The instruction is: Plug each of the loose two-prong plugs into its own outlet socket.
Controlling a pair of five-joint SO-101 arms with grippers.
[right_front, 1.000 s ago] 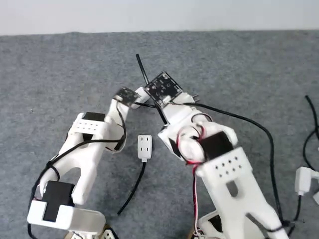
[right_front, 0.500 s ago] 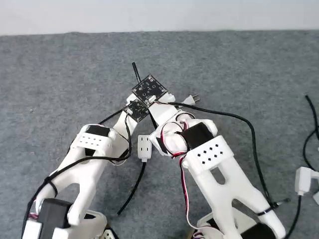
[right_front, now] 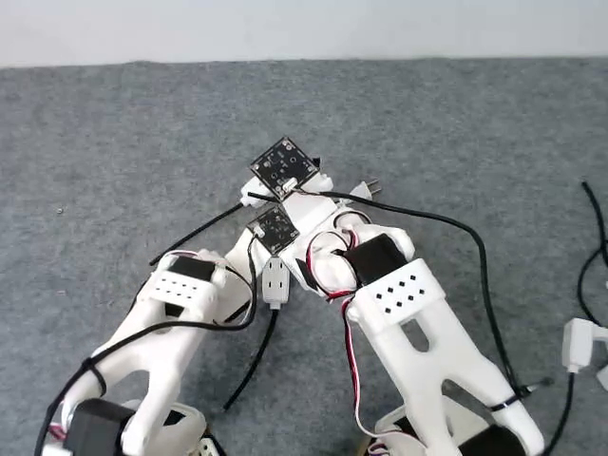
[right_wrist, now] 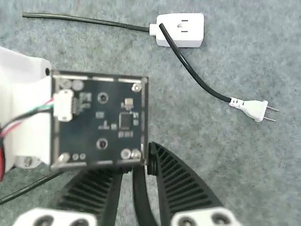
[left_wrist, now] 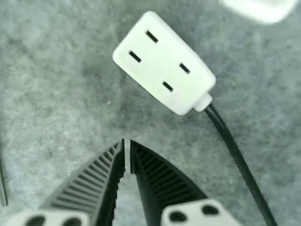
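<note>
Plug lies loose beyond right claw gripping black cord; left claw, closed empty, hovers by socket.

A grey, carpet-like tabletop carries a white outlet socket on its black cord, a loose two-prong plug, and a white connector near the right edge.

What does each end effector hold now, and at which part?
The left end effector holds nothing. The right end effector seems to pinch a black cord along its length; the plug lies free on the carpet.
</note>
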